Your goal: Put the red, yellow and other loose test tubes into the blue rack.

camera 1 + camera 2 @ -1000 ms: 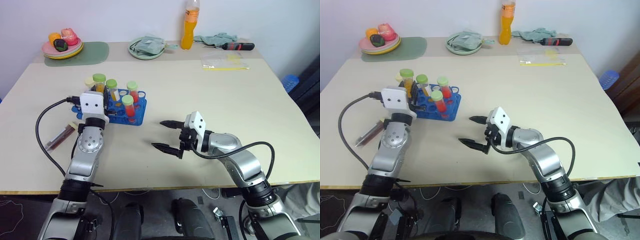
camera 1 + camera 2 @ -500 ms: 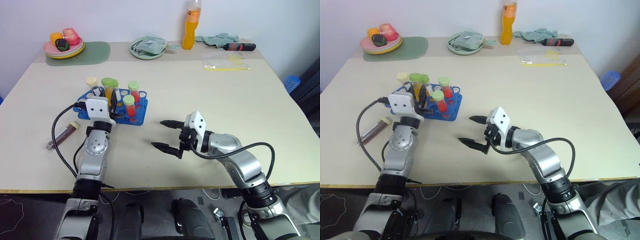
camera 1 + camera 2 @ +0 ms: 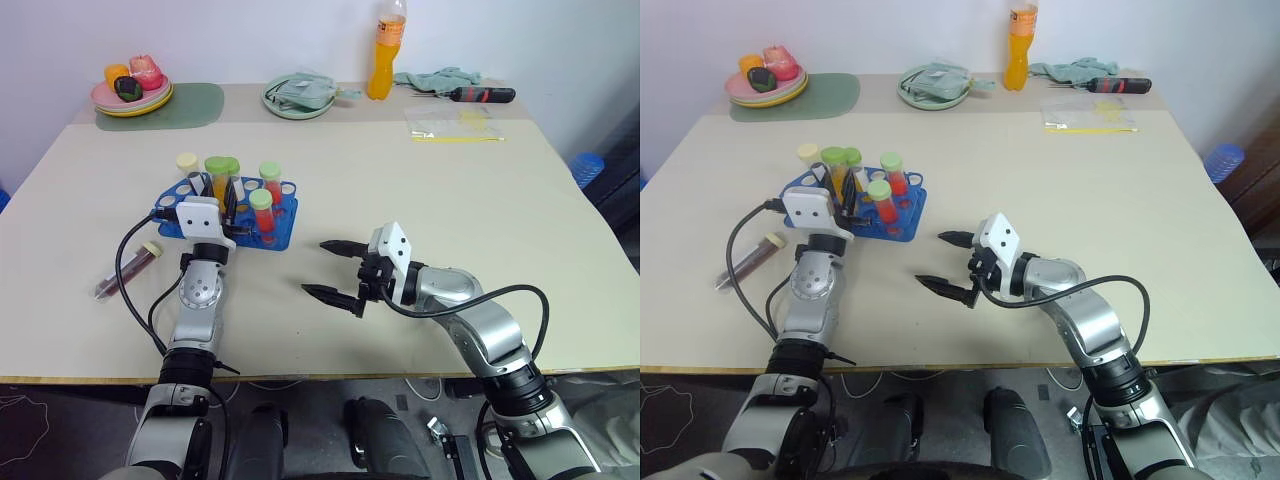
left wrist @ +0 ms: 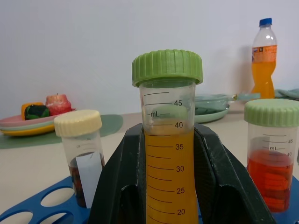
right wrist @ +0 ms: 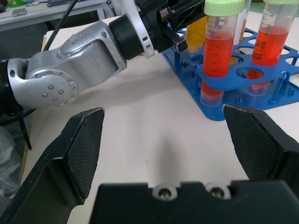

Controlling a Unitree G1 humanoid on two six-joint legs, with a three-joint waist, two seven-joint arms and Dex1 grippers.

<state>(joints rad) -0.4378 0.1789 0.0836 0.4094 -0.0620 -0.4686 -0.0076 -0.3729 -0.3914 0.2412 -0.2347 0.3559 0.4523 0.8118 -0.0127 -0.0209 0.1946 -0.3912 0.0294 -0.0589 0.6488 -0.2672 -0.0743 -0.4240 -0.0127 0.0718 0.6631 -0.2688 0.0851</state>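
The yellow tube (image 4: pixel 168 140) is sitting clamped in the left gripper (image 3: pixel 222 192), hovering over the blue rack (image 3: pixel 280 232). Beyond it, red tubes (image 3: pixel 263 210) are standing racked; the brown tube (image 3: pixel 125 270) is lying loose alongside. The right gripper (image 3: pixel 335 270) is gaping empty.

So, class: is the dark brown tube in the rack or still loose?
Loose: the dark brown tube lies flat on the table, apart from the blue rack.

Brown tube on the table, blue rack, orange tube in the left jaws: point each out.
brown tube (image 3: pixel 122 272), left eye view, mid-body.
blue rack (image 3: pixel 283 228), left eye view, right edge.
orange tube (image 4: pixel 167 175), left wrist view, liquid column.
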